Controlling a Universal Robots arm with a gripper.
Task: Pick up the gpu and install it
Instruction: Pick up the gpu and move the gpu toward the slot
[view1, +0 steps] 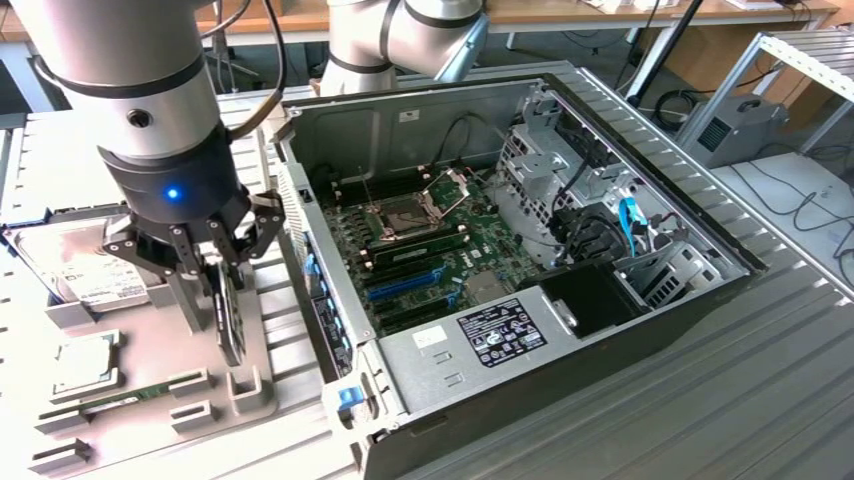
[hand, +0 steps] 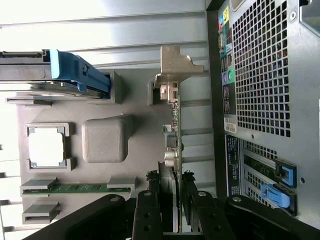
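The gpu (view1: 230, 322) is a thin dark card standing on edge over its slot in the grey parts holder (view1: 287, 345), to the exterior view's left of the open computer case (view1: 641, 190). My gripper (view1: 223, 292) comes down on it from above, one finger on each face, shut on the card. In the wrist view the gpu (hand: 173, 131) runs away from my gripper (hand: 170, 197), and its grey metal bracket (hand: 175, 65) sits at the far end beside a holder block. I cannot tell whether the card is lifted clear of its slot.
On the holder (hand: 140, 150) lie a silver hard drive (view1: 83, 262), a processor (view1: 83, 365) and a green memory stick (view1: 134, 392). The case's perforated rear panel (hand: 265, 75) stands close beside the card. Inside the case, the motherboard shows blue expansion slots (view1: 400, 287).
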